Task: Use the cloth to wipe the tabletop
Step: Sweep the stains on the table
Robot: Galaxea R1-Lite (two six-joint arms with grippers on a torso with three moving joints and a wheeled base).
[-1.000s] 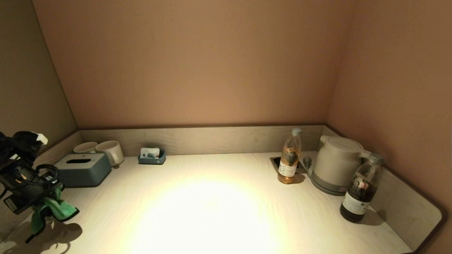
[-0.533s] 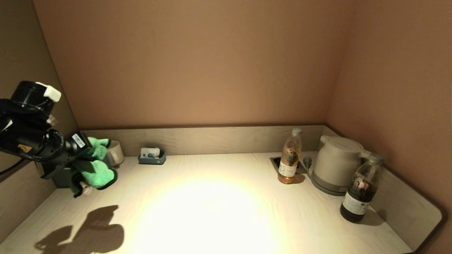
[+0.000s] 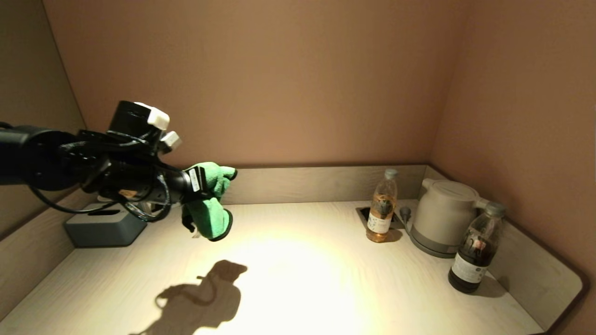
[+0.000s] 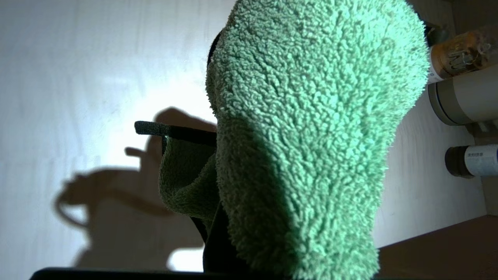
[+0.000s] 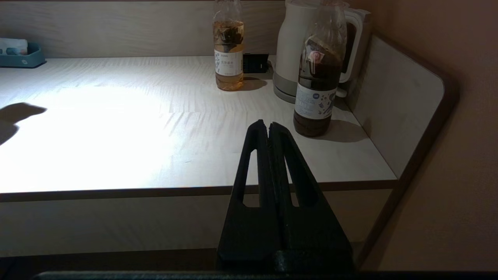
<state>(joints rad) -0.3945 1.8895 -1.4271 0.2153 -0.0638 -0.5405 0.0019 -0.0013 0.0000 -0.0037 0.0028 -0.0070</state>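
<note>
We see the left gripper (image 3: 212,195) held in the air above the left rear part of the counter (image 3: 298,270), its fingers clenched on the green cloth (image 3: 209,204). The cloth hangs bunched from the fingers, clear of the counter surface, and throws a shadow (image 3: 205,293) onto the wood below. In the left wrist view the cloth (image 4: 303,136) fills most of the field. Behind the arm we note a grey tissue box (image 3: 100,228). At the right rear stand a pale-liquid bottle (image 3: 382,207), a kettle (image 3: 442,216) and a dark-liquid bottle (image 3: 475,249). The right gripper (image 5: 268,130) stays low before the counter's front edge, its fingers pressed together and holding nothing.
</note>
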